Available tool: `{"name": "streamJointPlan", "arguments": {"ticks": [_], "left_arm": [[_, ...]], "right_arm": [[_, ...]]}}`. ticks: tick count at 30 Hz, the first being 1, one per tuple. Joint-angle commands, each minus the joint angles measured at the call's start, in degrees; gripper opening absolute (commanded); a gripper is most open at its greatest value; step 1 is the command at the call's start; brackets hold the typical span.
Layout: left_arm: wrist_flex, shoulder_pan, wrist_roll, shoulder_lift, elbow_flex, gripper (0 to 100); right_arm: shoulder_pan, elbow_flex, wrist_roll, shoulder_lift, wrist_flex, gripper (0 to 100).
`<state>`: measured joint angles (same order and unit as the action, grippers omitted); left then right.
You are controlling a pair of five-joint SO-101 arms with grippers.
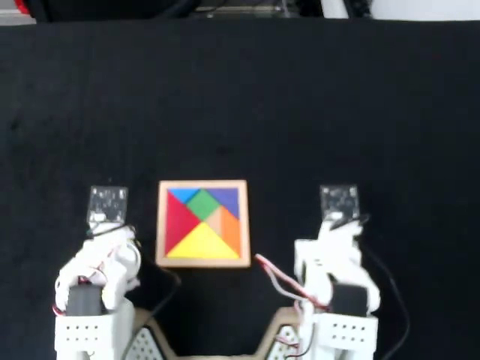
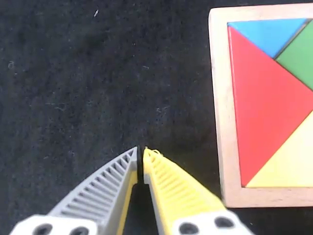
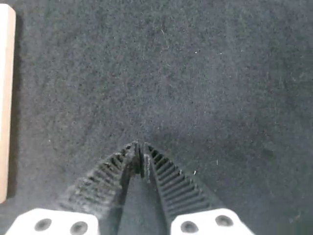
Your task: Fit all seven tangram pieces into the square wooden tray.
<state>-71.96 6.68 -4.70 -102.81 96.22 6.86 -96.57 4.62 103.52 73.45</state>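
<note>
Tray (image 1: 160,225) sits on the black cloth (image 1: 240,105), between the two arms and flat on the table. All seven pieces lie inside it, flush, and fill the square:
- red triangle (image 1: 178,225) on the left arm's side
- yellow triangle (image 1: 201,244) along the edge nearest the arms
- orange piece (image 1: 231,229) on the right arm's side
- blue triangle (image 1: 182,196), green piece (image 1: 202,204) and purple piece (image 1: 225,197) along the far edge
- small tan piece (image 1: 215,221) in the middle

Left gripper (image 2: 141,152) has its tips together and nothing between them. It is over bare cloth near the tray's rim (image 2: 219,98), not touching it. Red (image 2: 264,98), blue (image 2: 269,34), green (image 2: 298,56) and yellow (image 2: 288,166) show in that wrist view.

Right gripper (image 3: 139,147) has its tips pressed together and holds nothing. It is over bare cloth, well apart from the tray's edge (image 3: 6,98).

Left arm (image 1: 97,270) and right arm (image 1: 334,262) are folded back at the table's near edge, one on each side of the tray.
</note>
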Motion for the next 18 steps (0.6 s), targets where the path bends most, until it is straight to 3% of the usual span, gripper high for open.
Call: {"name": "streamJointPlan", "arguments": {"ticks": [1,6,18], "left_arm": [[-0.35,-0.66,0.18,-0.35,1.19,3],[-0.35,-0.66,0.18,-0.35,1.19,3],[-0.35,-0.66,0.18,-0.35,1.19,3]], "right_arm": [[-1.85,0.04,-0.79,2.95,0.44,1.2],[-5.36,-0.04,-1.05,2.95,0.44,1.3],[-5.19,-0.04,-1.05,2.95,0.44,1.2]]}}
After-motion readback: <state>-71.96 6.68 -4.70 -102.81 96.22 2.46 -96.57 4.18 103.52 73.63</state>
